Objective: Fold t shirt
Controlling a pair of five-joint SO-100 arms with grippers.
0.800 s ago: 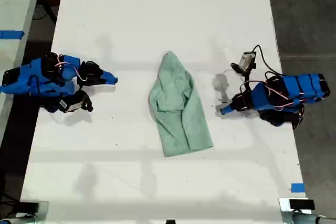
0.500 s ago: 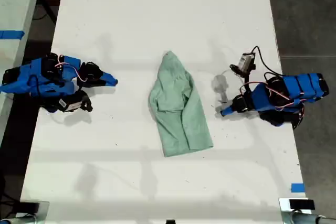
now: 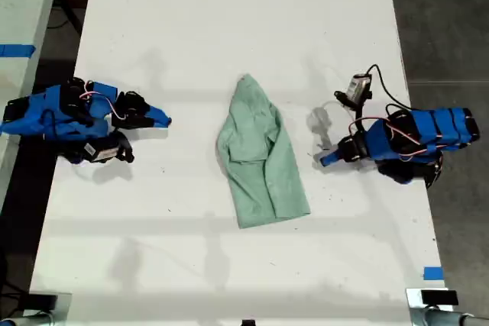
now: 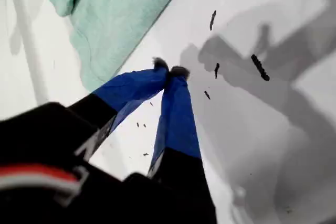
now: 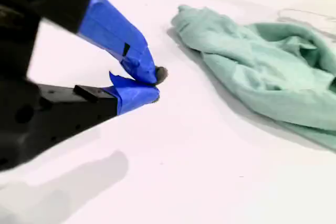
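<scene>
So the t shirt (image 3: 260, 158) is lying rumpled in the middle of the white worktop (image 3: 229, 20), partly folded over on itself. In the exterior view its narrow end points toward the top of the picture and the wider end sits lower, angled a bit toward that view's right. Neither hand is on it. My first hand (image 3: 322, 160) is on the exterior view's right side, low over the worktop, with its blue tips pointing at the shirt and a strip of bare white between them. It's near the shirt's edge but clearly not touching. In the first wrist view that hand (image 4: 170, 69) is clenched, tips pressed together with nothing in them, and the shirt (image 4: 115, 14) lies just past the tips and off to one side. My second hand (image 3: 166, 119) is over on the exterior view's left and sits further from the shirt than the first one does. In its own wrist view it (image 5: 155, 83) is clenched too, tips meeting on nothing. The shirt (image 5: 262, 72) lies ahead of it with its narrow end closest and open worktop in between. Both arms are sort of hunched down at their own sides.
</scene>
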